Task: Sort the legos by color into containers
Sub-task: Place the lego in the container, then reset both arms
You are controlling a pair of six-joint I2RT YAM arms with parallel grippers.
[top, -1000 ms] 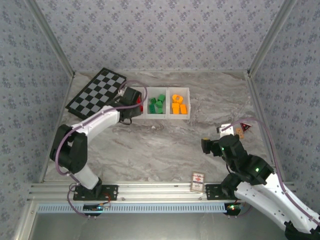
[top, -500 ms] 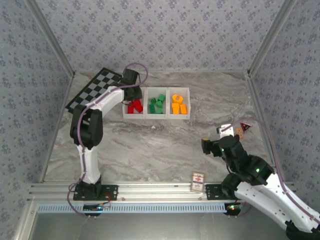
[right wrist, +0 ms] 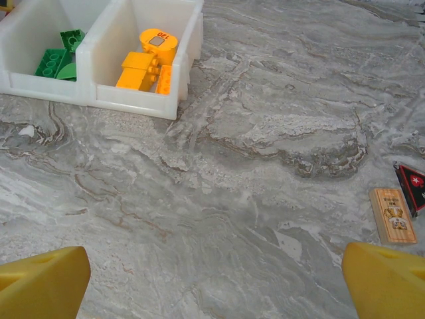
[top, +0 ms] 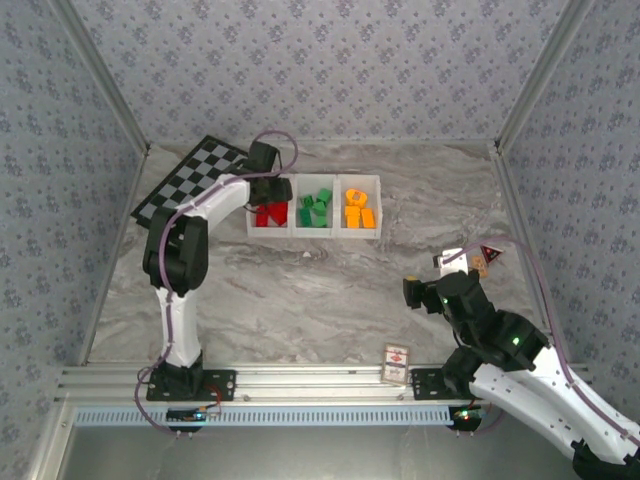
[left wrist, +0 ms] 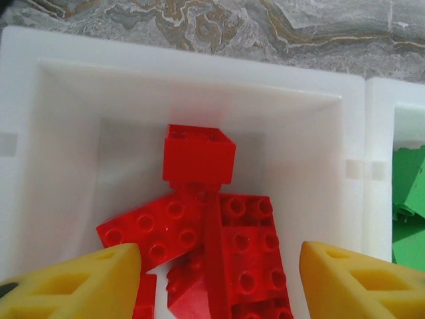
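Legos [left wrist: 199, 226], red, lie heaped in left bin [left wrist: 60, 66], straight below left gripper [left wrist: 219, 269]: jaws parted, holding nothing. Right gripper [right wrist: 212, 272] gapes wide, empty, well apart; left arm nearer.

— Bright, even light is falling from above, washing the tabletop [top: 330, 290] pale.
— Up close, the left end effector's fingers [left wrist: 73, 282] are blurring, and soft shadow is gathering inside the white bin [left wrist: 60, 133].

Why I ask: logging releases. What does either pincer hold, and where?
Nothing. The left pincer stands open above the red legos in their bin; the right pincer is open over the table.
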